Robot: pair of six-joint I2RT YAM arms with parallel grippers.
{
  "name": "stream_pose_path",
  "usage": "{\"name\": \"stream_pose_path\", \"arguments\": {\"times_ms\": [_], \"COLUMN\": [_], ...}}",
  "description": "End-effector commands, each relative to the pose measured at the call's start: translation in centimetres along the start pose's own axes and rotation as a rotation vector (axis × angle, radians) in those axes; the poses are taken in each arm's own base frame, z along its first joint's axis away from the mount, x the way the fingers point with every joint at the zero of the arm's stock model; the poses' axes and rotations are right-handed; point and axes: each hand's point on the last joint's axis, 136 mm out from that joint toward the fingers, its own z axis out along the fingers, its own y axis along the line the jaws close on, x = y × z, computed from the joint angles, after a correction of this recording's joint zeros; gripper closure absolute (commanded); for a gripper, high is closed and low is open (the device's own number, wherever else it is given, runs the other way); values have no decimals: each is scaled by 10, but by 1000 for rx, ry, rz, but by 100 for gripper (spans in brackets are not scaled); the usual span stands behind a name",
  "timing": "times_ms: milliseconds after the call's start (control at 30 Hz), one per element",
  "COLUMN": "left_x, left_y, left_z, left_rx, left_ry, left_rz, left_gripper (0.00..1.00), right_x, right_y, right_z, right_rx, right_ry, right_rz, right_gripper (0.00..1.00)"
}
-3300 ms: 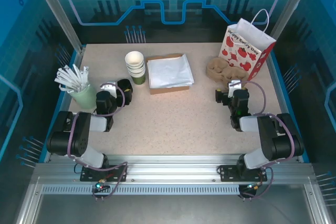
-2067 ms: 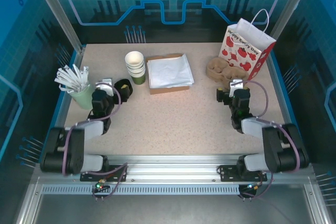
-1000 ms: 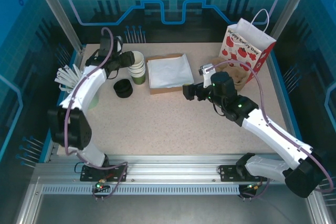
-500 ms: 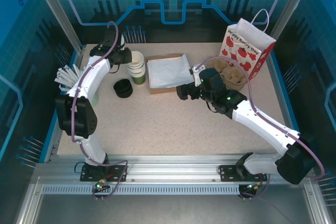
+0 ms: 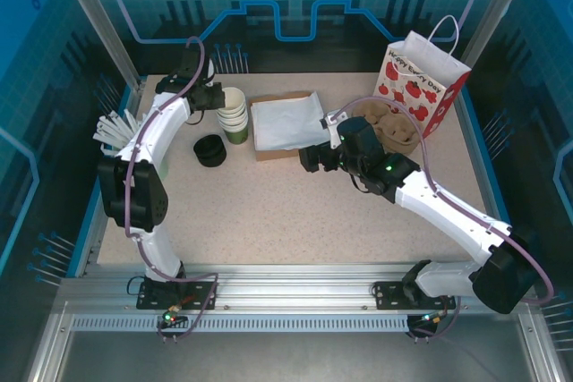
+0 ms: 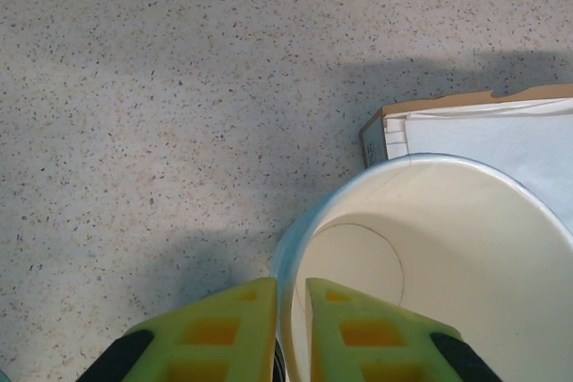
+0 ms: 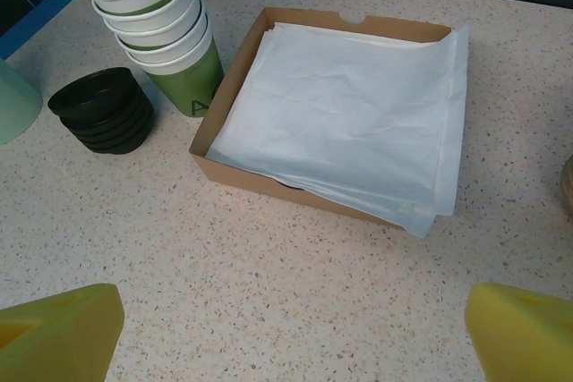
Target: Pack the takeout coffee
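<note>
Left pincer (image 6: 288, 297) pinched the top cup (image 6: 430, 248) at its rim, one finger inside, one outside. The cup stood upright on its stack (image 5: 235, 123), left of the bench's centre. Right pincer (image 7: 295, 310) gaped empty, farther off. Lids (image 5: 210, 150) sat beside the stack. Cup's outer wall hidden; firmness of grip unclear.

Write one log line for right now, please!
left gripper: pinching top cup rim | right gripper: open, near napkin box | lids: untouched
</note>
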Motion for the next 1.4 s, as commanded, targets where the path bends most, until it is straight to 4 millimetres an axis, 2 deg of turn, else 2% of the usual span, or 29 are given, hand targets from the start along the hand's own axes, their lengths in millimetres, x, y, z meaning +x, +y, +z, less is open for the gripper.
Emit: {"name": "stream_pose_path", "arguments": {"times_ms": [0, 333, 433, 567, 700, 800, 900, 1000, 1067, 1167, 1367], "left_x": [-5, -8, -14, -29, -52, -68, -72, -52, -28, 15, 123], "left_y": [2, 1, 0, -3, -7, -15, -30, -56, -74, -102, -158], "left_z": [-1, -4, -9, -27, -63, -107, -155, -186, -191, -190, -163], "left_rx": [-16, -14, -11, 2, 26, 70, 128, 197, 240, 309, 395], "left_ry": [3, -2, -15, -54, -132, -213, -297, -334, -318, -271, -124], "left_rz": [19, 20, 19, 13, -3, -20, -23, 7, 35, 67, 172], "left_gripper": [85, 92, 94, 96, 97, 97, 97, 97, 97, 97, 97], "right_x": [-8, -8, -8, -12, -21, -29, -38, -41, -41, -35, -21], "right_y": [6, 6, 7, 8, 10, 8, 3, -5, -12, -29, -66], "right_z": [-6, -7, -8, -10, -18, -28, -42, -55, -63, -73, -90], "right_rx": [-2, 0, -1, -3, -4, 10, 40, 83, 112, 166, 252], "right_ry": [-15, -9, -9, -11, -16, -27, -34, -24, -13, 16, 47], "right_rz": [-19, -20, -20, -25, -38, -56, -82, -114, -131, -138, -95], "right_gripper": [1, 0, 1, 1, 0, 0, 0, 0, 0, 0, 0]}}
